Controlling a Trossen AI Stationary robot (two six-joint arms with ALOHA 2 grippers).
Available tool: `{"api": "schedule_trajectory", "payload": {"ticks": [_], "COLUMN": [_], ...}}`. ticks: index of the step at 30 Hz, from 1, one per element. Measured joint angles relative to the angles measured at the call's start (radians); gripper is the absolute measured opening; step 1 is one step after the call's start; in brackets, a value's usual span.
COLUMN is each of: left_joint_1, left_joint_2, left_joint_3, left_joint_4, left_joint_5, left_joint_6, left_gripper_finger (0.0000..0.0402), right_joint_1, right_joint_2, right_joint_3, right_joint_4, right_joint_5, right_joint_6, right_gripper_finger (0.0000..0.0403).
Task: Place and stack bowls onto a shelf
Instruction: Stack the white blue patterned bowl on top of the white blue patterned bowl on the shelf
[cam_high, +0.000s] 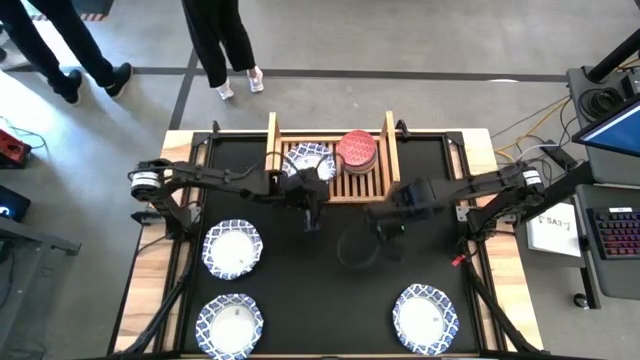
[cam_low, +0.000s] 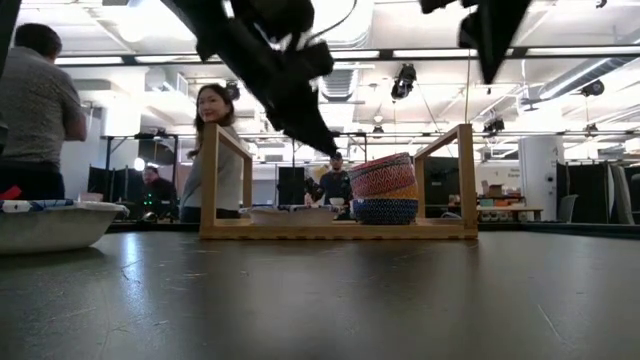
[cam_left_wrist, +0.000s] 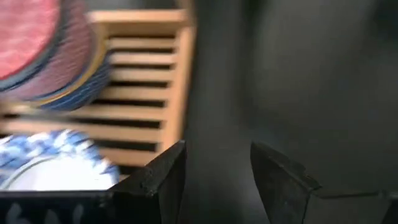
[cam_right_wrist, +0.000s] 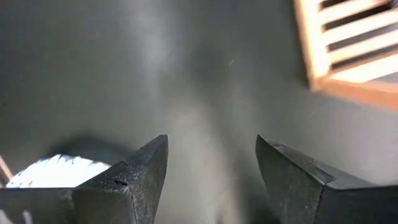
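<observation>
While your two arms hang over the black table, the shelf stands at the far edge with its long axis running left to right and its two upright boards at either end. A stack of small bowls, red on top, sits on the right half of the slats; in the low view it leans slightly, with a dark blue bowl at the bottom. A white bowl with a blue rim lies flat on the left half.

Your left gripper hovers just in front of the shelf's front rail, fingers spread and holding nothing; the rimmed bowl on the shelf lies just beyond and to one side of them. Your right gripper hangs above bare table in front of the shelf's right corner, fingers also spread wide and empty.

Three more blue-rimmed bowls rest on the table, well apart from both grippers: one at left, one at near left, one at near right. People stand beyond the table.
</observation>
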Motion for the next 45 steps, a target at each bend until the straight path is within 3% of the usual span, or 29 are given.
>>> {"api": "schedule_trajectory", "payload": {"ticks": [7,17,21,31,45], "left_joint_1": [-0.118,-0.255,-0.297,-0.353,-0.357], "left_joint_2": [-0.043,-0.134,-0.17,-0.203,-0.201], "left_joint_3": [-0.001,-0.001,-0.001,-0.002,-0.002], "left_joint_4": [0.002,0.015,0.043,0.061,0.06], "left_joint_5": [0.009,0.006,-0.02,-0.099,-0.146], "left_joint_6": [-0.003,-0.08,-0.1,-0.124,-0.133], "left_gripper_finger": [0.0162,0.0162,0.0162,0.0162,0.0162], "right_joint_1": [0.182,0.385,0.396,0.417,0.425], "right_joint_2": [0.0,0.0,0.0,0.0,0.0], "right_joint_3": [-0.085,-0.226,-0.316,-0.48,-0.618], "right_joint_4": [0.017,0.21,0.273,0.447,0.632], "right_joint_5": [-0.043,-0.06,-0.069,-0.224,-0.226], "right_joint_6": [0.165,0.237,0.268,0.265,0.223], "right_gripper_finger": [0.0231,0.0231,0.0231,0.0231,0.0214]}}
